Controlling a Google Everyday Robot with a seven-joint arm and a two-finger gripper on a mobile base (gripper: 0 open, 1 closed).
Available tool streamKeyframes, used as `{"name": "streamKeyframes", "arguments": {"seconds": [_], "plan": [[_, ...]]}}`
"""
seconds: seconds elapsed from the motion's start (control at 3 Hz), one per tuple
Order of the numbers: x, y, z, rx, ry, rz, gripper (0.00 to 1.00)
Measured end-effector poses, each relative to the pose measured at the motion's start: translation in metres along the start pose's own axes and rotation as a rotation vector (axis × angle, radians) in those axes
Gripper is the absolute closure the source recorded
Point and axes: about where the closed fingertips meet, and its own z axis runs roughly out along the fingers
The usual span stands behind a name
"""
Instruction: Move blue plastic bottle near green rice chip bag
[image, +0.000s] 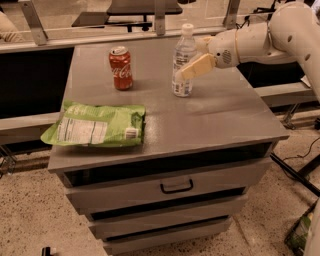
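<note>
The blue plastic bottle (182, 50), clear with a white cap and a white-and-blue label, stands upright at the back middle of the grey cabinet top (215, 115). My gripper (187, 61) reaches in from the right and is open around the bottle's middle. One cream finger (196, 67) lies across the bottle's front; the other is mostly hidden behind the bottle. The green rice chip bag (97, 125) lies flat at the front left, its nutrition panel up, well apart from the bottle.
A red soda can (121, 67) stands at the back left, between the bottle and the bag's side. The cabinet has drawers below with a black handle (176, 187). A rail and metal posts run behind the top.
</note>
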Motion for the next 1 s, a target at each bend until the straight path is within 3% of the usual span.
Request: {"name": "streamKeyframes", "arguments": {"seconds": [0.33, 1.0], "plan": [[0.019, 0.005, 0.016, -0.038, -0.037, 0.039, 0.16], [0.032, 0.005, 0.021, -0.031, -0.085, 0.045, 0.62]]}}
